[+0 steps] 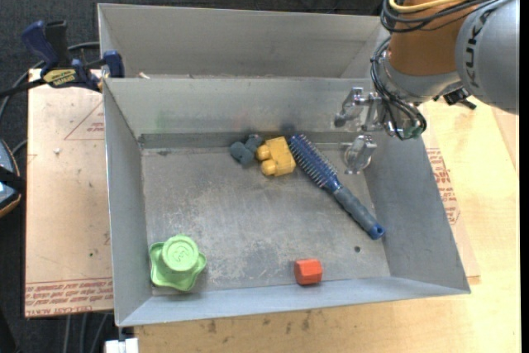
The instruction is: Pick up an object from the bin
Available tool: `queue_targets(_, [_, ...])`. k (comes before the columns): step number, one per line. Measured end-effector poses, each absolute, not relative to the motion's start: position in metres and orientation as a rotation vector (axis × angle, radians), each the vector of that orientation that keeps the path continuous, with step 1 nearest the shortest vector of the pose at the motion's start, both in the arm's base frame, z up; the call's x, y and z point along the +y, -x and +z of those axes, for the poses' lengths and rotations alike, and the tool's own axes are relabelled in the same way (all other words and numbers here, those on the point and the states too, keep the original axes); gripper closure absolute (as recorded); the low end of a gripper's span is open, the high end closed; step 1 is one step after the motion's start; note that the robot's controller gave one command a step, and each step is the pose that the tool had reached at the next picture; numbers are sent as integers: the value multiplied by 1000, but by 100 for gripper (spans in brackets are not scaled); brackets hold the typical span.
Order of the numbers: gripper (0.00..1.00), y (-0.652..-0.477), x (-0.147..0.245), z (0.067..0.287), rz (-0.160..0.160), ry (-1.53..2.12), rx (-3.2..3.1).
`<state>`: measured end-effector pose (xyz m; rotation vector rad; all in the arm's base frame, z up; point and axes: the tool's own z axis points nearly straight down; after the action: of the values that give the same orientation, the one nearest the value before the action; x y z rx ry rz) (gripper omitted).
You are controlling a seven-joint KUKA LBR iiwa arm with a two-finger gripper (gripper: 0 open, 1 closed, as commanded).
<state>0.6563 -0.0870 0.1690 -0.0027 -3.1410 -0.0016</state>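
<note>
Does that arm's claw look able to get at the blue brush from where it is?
Probably yes. The gripper hangs just right of the brush, near its bristle end, and nothing lies on the brush or between them. The yellow block crowds only its left side.

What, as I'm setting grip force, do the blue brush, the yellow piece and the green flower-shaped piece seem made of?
Blue brush: likely hard plastic, with uniform colour, a slight sheen and moulded bristle rows. Yellow piece: probably plastic or rubber, matte, with rounded blocky edges; I cannot tell which. Green flower-shaped piece: looks like moulded plastic, smooth, evenly coloured, with a raised round centre.
</note>
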Motion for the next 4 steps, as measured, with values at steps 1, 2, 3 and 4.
queue_targets(1, [0, -658, -83, 84, -2, 295, -3132])
queue_targets(2, [0, -641, -72, 101, -3, 403, -3117])
queue_targets(3, [0, -627, -72, 105, -2, 713, -3060])
queue_targets(4, [0, -620, -74, 74, -6, 835, -3034])
